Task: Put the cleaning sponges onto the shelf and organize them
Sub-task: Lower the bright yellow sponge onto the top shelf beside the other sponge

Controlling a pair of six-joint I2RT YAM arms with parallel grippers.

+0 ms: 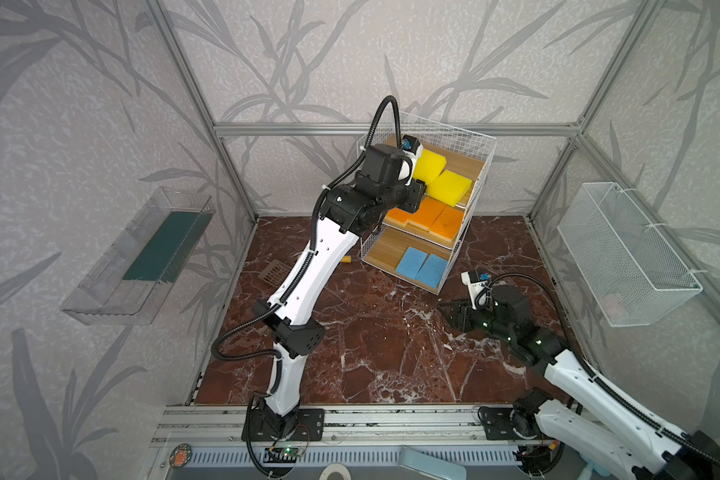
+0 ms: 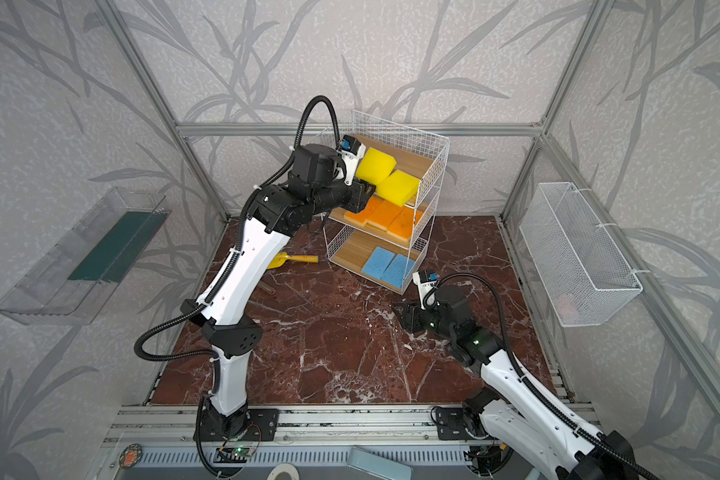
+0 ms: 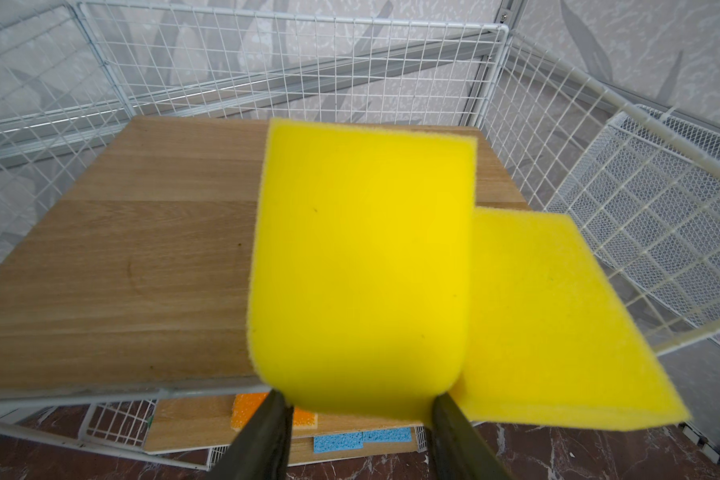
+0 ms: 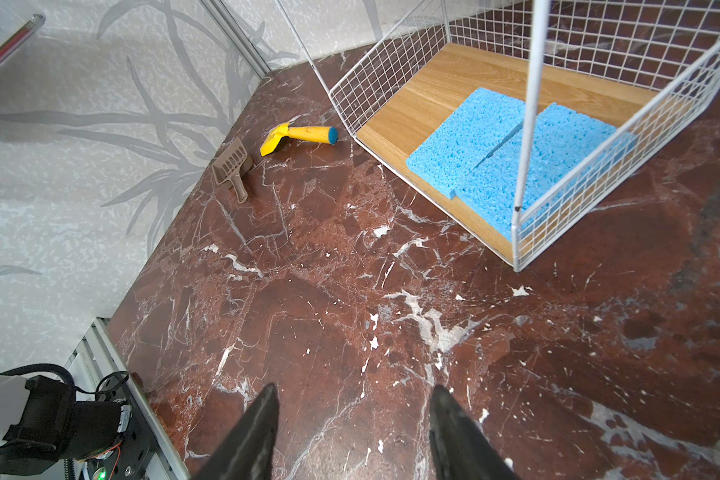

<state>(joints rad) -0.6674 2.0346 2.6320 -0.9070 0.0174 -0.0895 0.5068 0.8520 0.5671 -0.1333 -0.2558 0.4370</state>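
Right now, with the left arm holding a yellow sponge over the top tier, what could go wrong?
The second yellow sponge seems to overhang the top board's front edge; the held yellow sponge could nudge it off. The left gripper pinches only the near end, so it may land crooked.

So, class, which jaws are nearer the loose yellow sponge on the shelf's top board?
Left. The left jaws hold another yellow sponge right beside the loose sponge; the right jaws hang open low over the table, by the shelf's bottom corner.

Lab test cell — aluminium frame point(image 1: 391, 129), wallpapered panels point(image 1: 308, 50), arms point(image 1: 308, 266) bolted on rail point(image 1: 391, 420).
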